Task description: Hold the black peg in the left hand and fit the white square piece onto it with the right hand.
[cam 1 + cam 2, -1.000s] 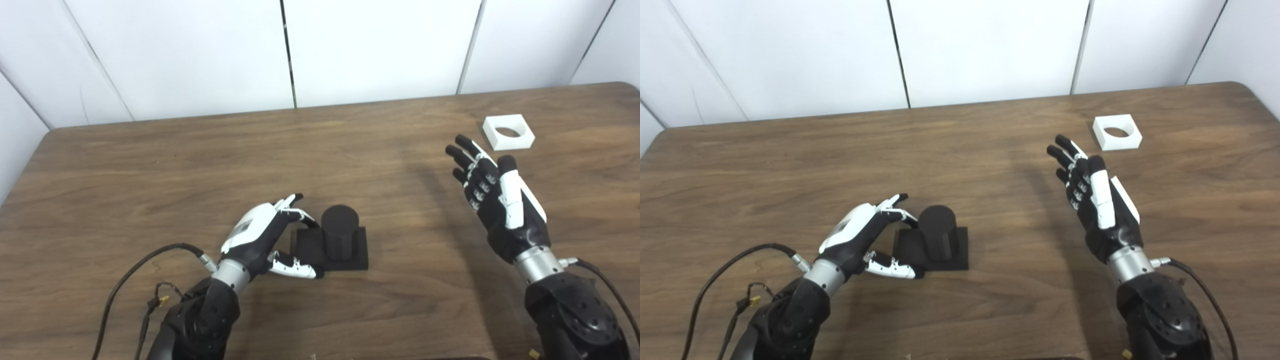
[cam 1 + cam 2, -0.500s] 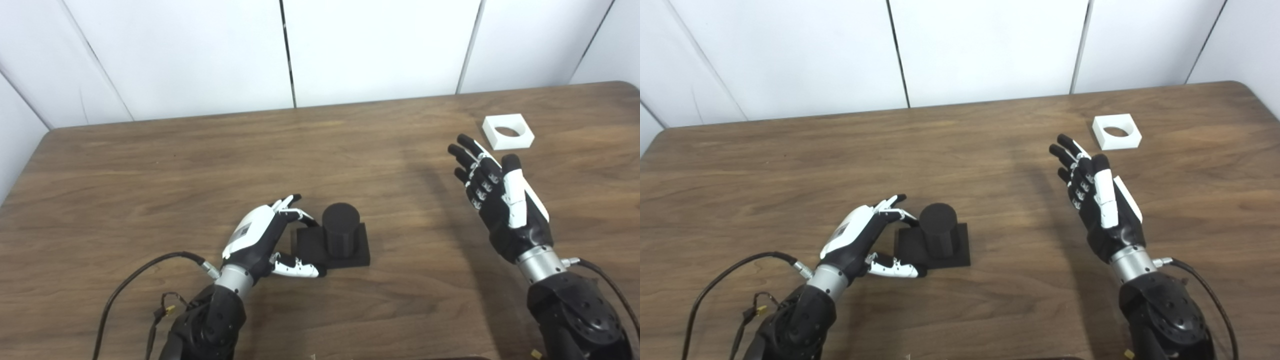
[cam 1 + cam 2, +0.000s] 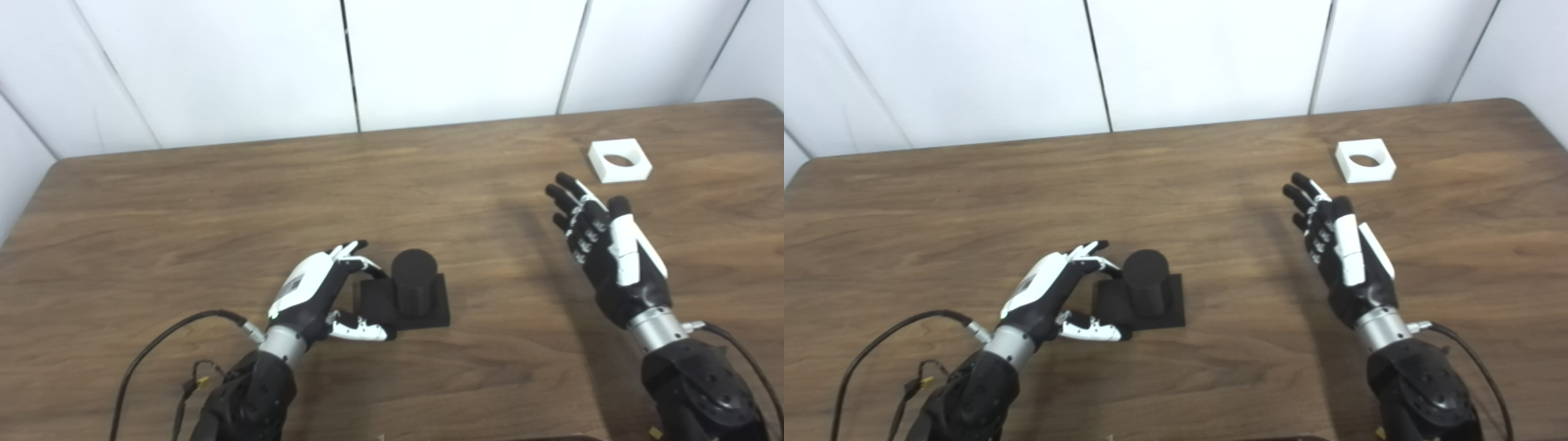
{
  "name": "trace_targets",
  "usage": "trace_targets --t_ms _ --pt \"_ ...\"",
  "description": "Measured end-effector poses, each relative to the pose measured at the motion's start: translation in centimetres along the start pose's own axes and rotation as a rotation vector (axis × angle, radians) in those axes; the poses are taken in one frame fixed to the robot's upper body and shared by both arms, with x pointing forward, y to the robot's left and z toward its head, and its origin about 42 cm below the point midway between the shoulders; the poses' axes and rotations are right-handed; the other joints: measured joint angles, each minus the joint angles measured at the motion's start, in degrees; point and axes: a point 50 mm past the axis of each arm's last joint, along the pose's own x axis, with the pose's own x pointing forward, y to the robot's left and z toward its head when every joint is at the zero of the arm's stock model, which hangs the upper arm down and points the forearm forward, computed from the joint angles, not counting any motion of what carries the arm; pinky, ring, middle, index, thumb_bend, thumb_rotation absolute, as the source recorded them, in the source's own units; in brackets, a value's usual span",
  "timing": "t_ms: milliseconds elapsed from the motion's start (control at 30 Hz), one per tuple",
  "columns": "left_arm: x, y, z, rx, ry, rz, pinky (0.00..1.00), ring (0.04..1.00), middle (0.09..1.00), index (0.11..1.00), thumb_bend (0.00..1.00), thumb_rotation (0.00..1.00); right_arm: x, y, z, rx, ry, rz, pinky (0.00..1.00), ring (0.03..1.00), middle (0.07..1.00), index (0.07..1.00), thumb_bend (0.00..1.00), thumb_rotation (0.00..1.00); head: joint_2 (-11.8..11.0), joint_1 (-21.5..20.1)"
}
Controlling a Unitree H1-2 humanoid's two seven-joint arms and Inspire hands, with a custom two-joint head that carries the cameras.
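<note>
— What is under you?

— A brown wooden table (image 3: 184,202), its grain running side to side, with white wall panels (image 3: 459,55) behind its far edge.

— What lies on it?

— A black peg (image 3: 413,288) stands upright on its square base near my front edge. A white square piece (image 3: 619,160) with a round hole lies flat toward the far right corner, well apart from the peg.

Even, bright overhead light, soft shadows on the table (image 3: 184,202), slightly soft focus, perhaps mild compression blur.
</note>
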Motion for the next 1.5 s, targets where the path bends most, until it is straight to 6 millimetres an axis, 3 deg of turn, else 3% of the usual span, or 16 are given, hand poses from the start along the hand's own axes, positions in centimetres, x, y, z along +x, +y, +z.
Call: trace_targets --t_ms 33,133,300,400,700,867,1267,1367,1500 --pt "-0.1 0.0 -0.2 0.002 -0.004 0.001 1.0 1.0 0.965 0.491 0.5 0.06 -0.1 0.2 -0.2 -0.002 -0.002 0.001 1.0 1.0 0.916 0.936 0.65 1.0 -2.01 -1.23" --pt "-0.4 -0.2 -0.5 0.001 -0.008 0.011 1.0 1.0 0.97 0.492 0.5 0.06 -0.4 1.1 -0.6 0.012 0.0 0.007 1.0 1.0 0.913 0.936 0.65 1.0 -4.66 -1.85" --pt "-0.5 -0.4 -0.8 -0.005 -0.013 0.026 1.0 1.0 0.967 0.492 0.5 0.06 -0.7 1.4 -1.0 0.009 0.012 0.006 1.0 1.0 0.914 0.931 0.63 1.0 -6.87 -2.47" --pt "-0.5 -0.5 -1.1 -0.002 -0.021 0.029 1.0 1.0 0.963 0.491 0.5 0.06 -0.7 1.2 -1.2 0.008 -0.003 -0.002 1.0 1.0 0.919 0.931 0.63 1.0 -10.2 -3.7" --pt "-0.4 -0.8 -1.5 -0.001 -0.033 0.046 1.0 1.0 0.955 0.491 0.5 0.06 -1.1 1.0 -2.3 -0.004 0.003 -0.006 1.0 1.0 0.921 0.935 0.63 1.0 -14.15 -4.66" --pt "-0.3 -1.1 -1.8 0.0 -0.04 0.06 1.0 1.0 0.95 0.49 0.5 0.06 -1.1 1.0 -2.4 -0.008 -0.005 -0.003 1.0 1.0 0.914 0.937 0.64 1.0 -14.69 -5.9" --pt "-0.3 -1.1 -1.8 -0.002 -0.045 0.062 1.0 1.0 0.955 0.491 0.5 0.06 -1.0 0.9 -2.0 -0.019 -0.016 -0.006 1.0 1.0 0.902 0.933 0.63 0.99 -11.7 -5.37" --pt "-0.3 -1.1 -1.8 -0.002 -0.041 0.062 1.0 1.0 0.959 0.492 0.5 0.06 -0.4 0.2 -1.1 -0.068 -0.041 -0.023 1.0 0.99 0.899 0.929 0.61 0.73 -11.44 -5.46" --pt "-0.3 -1.1 -1.7 -0.003 -0.039 0.063 1.0 1.0 0.961 0.492 0.5 0.06 1.0 -3.3 1.5 -0.321 -0.029 -0.061 0.96 0.941 0.902 0.906 0.76 0.47 -10.91 -5.55"
